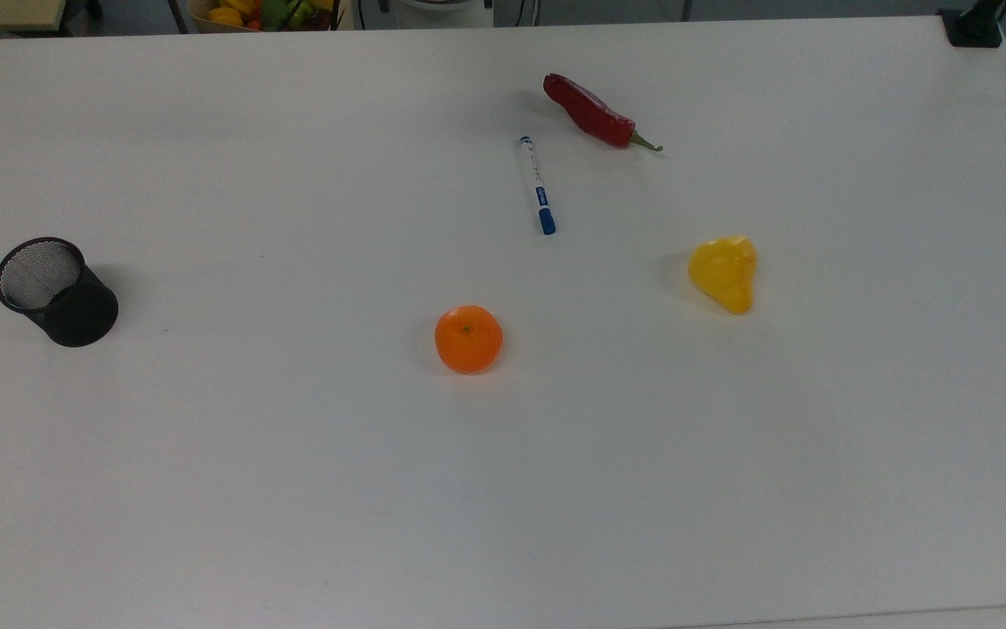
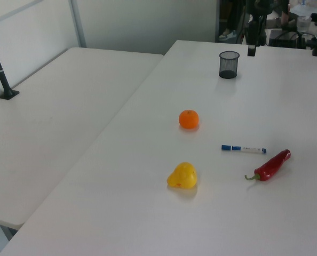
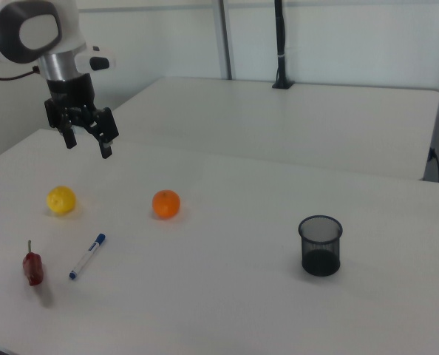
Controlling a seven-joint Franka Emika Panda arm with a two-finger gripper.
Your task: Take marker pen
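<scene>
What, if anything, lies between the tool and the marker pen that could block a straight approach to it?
Nothing visible does. In the right view the tool hangs open above the table, and the marker pen lies flat on bare surface below it. The orange, yellow fruit and red chilli all sit apart from the pen.

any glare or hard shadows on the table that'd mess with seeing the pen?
Top view: even light, no hot spots on the table; pen crisp, almost shadowless; cup and orange cast faint soft shadows. Left view: diffuse light, pen thin but distinct. Right view: soft shadow beside the chilli; pen contrasts poorly, apart from its blue cap.
</scene>
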